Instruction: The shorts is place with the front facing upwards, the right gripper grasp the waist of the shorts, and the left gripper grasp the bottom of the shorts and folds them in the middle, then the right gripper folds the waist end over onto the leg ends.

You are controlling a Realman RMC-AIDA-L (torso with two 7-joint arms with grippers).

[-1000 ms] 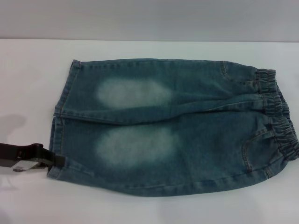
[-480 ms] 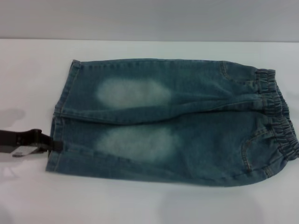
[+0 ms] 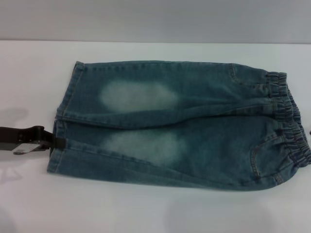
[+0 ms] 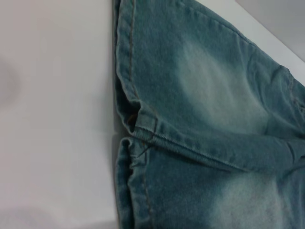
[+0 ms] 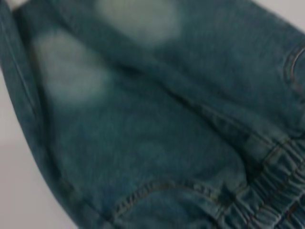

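Blue denim shorts (image 3: pixel 194 121) with pale faded patches lie front up across the white table. The elastic waist (image 3: pixel 291 126) is at the right and the leg ends (image 3: pixel 60 116) are at the left. My left gripper (image 3: pixel 54 143) is at the hem of the near leg, shut on its edge, and the near leg's long edge is raised off the table. The left wrist view shows both leg hems (image 4: pixel 138 129) close up. In the right wrist view I see the gathered waistband (image 5: pixel 271 191) and a pocket seam (image 5: pixel 157 188). The right gripper itself is out of view.
The white table (image 3: pixel 146 213) reaches a grey back wall (image 3: pixel 155 19). Bare tabletop surrounds the shorts on the near, far and left sides. The waist lies close to the picture's right edge.
My left gripper has moved away from the near table edge with the near leg's hem. The shorts' near edge has risen and shifted toward the far leg.
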